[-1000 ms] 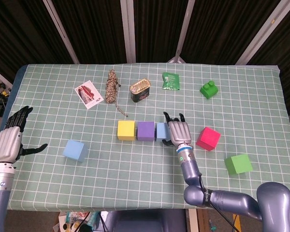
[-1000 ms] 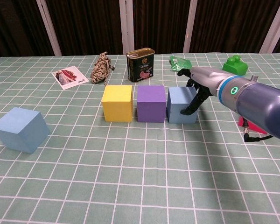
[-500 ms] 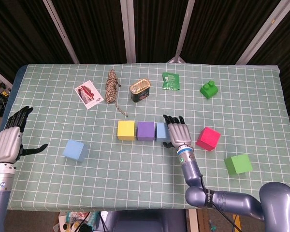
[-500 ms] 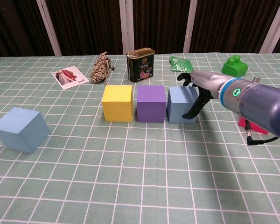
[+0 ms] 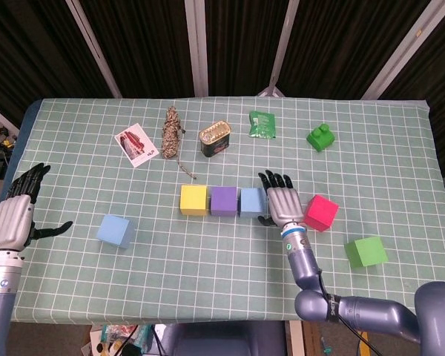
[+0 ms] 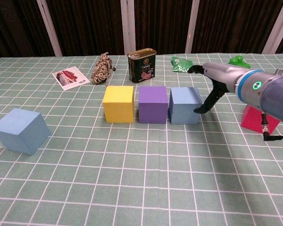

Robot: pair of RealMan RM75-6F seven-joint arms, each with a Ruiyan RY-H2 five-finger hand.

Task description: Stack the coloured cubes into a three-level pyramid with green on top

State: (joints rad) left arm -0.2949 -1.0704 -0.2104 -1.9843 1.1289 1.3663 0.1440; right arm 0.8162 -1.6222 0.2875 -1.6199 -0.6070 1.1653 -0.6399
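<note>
A yellow cube [image 5: 194, 199], a purple cube [image 5: 224, 200] and a light blue cube [image 5: 251, 202] stand side by side in a row at mid-table. My right hand [image 5: 283, 203] hovers just right of that blue cube [image 6: 184, 105], fingers spread, holding nothing. A pink cube [image 5: 320, 212] lies right of the hand. The green cube [image 5: 366, 251] sits near the front right. A second light blue cube [image 5: 116, 231] rests at the front left. My left hand [image 5: 13, 215] hangs open at the table's left edge, seen only in the head view.
Along the back lie a printed card [image 5: 136, 144], a coil of rope [image 5: 170, 132], a tin can [image 5: 214, 139], a green packet [image 5: 262, 124] and a green toy block [image 5: 320, 137]. The table's front edge runs close to both arms.
My right hand has drawn away to the right from the row's blue cube, which stays in place. The left hand has not moved.
</note>
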